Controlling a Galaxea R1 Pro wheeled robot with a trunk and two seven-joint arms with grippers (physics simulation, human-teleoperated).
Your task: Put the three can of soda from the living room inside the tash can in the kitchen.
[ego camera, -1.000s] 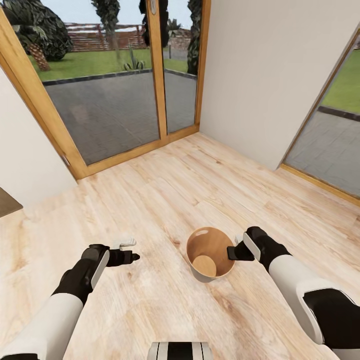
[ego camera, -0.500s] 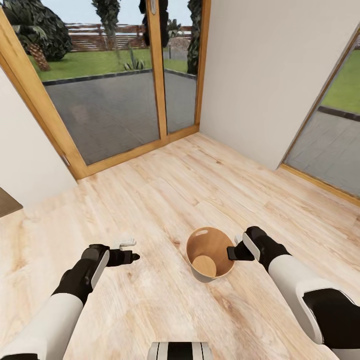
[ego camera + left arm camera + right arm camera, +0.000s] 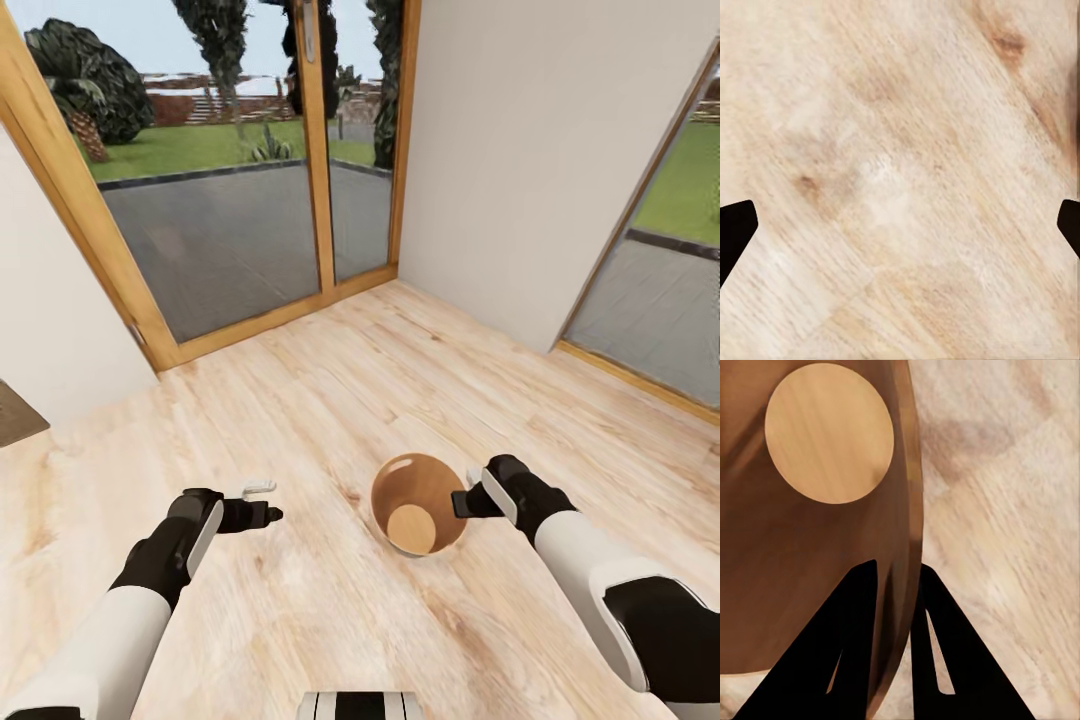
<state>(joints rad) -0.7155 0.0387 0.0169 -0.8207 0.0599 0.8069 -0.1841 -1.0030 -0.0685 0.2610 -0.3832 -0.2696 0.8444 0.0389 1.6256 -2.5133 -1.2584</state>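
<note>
At the left, the left gripper hovers over the bare wood floor, jaws spread wide and empty; its wrist view looks down on planks between the two dark tips. To its right, the trash can hangs off the right gripper, whose jaws are clamped on the rim wall, one finger inside the copper-brown shell and one outside, as the right wrist view makes plain. Its round base shows at the bottom, and nothing lies inside.

A grip on a thin rim alone looks risky: the bin could pivot or slip out if the base turns sharply, and it could clip a door frame.

Count: one trash can, two grippers, no soda cans in sight. Two glazed door openings, left and right.
</note>
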